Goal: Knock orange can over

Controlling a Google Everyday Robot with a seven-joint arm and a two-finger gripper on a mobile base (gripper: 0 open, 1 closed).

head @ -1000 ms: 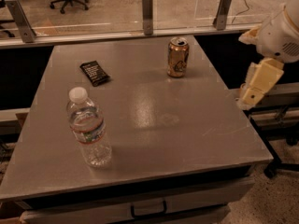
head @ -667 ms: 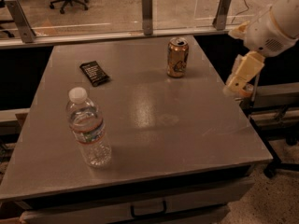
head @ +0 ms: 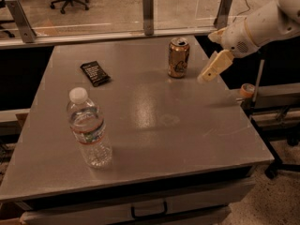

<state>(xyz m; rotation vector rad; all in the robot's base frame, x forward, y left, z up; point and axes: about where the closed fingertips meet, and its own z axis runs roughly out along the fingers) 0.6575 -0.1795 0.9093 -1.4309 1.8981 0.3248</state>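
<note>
The orange can (head: 178, 57) stands upright at the far right part of the grey table (head: 154, 121), its silver pull-tab top showing. My gripper (head: 209, 72) hangs just to the right of the can, a short gap away and at about the height of its top, on the white arm that comes in from the upper right. It holds nothing that I can see.
A clear water bottle (head: 89, 130) with a white cap stands near the front left. A flat black packet (head: 95, 73) lies at the back left. A glass barrier with metal posts (head: 148, 7) runs behind the table. The table's right edge is under the arm.
The gripper has moved left and away from the camera, from beyond the table's right edge to close beside the can. The can, bottle and packet have not moved.
</note>
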